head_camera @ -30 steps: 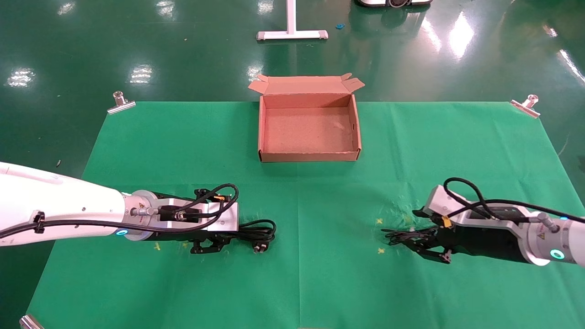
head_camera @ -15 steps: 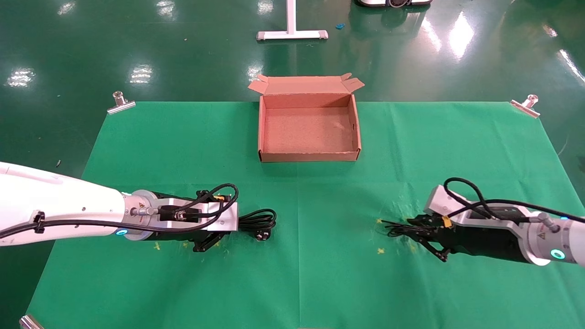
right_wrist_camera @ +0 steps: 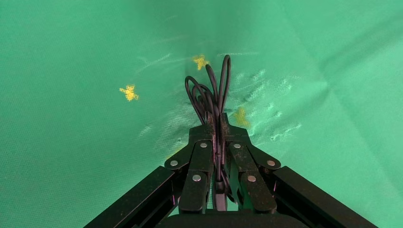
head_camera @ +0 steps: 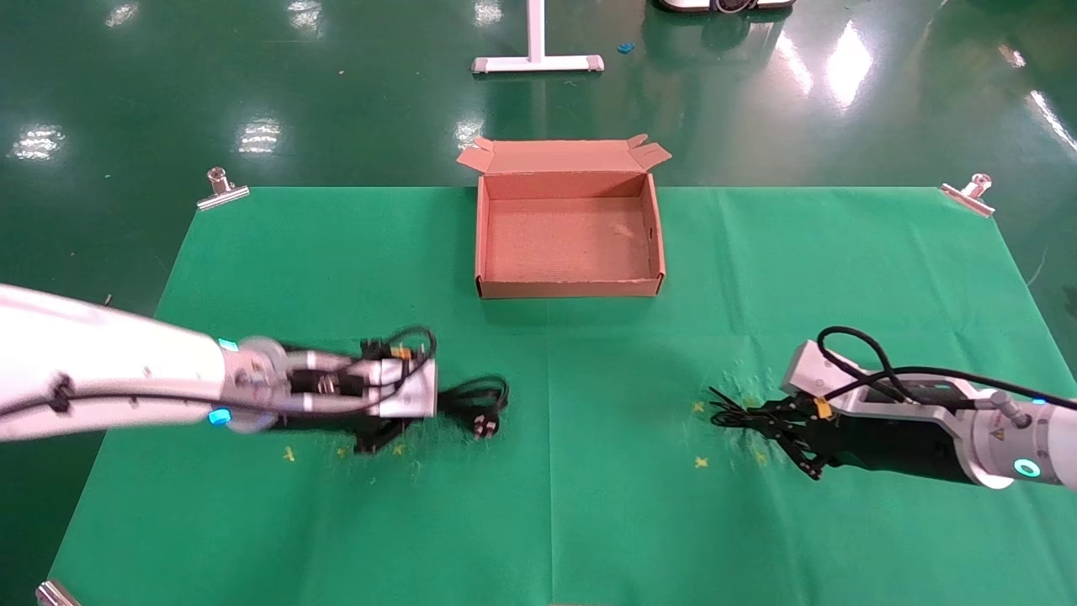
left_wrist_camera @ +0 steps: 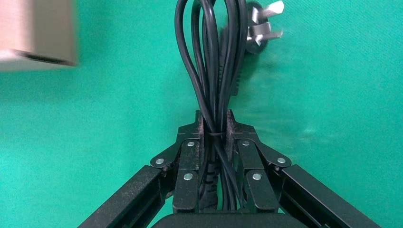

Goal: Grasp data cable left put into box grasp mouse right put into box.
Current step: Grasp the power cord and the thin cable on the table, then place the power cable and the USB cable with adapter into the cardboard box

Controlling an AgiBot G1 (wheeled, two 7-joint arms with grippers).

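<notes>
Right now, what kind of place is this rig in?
Probably a robot test or data-collection lab: glossy green floor, a table under green cloth held by a metal clip, yellow position marks on it.

The desk (head_camera: 589, 505) is covered by a green cloth (head_camera: 336, 252), creased along a line running from near edge to far edge through the middle. The cloth is held at the far left corner by a metal clip (head_camera: 221, 189) and at the far right corner by a second metal clip (head_camera: 969, 194); a third clip (head_camera: 52, 593) is seen at the near left corner. Small yellow cross marks (head_camera: 700, 461) are printed on the cloth. Beyond the desk, a glossy dark green floor (head_camera: 168, 84) is seen, on which bright ceiling lights are reflected. A white T-shaped stand base (head_camera: 538, 62) rests on the floor.
</notes>
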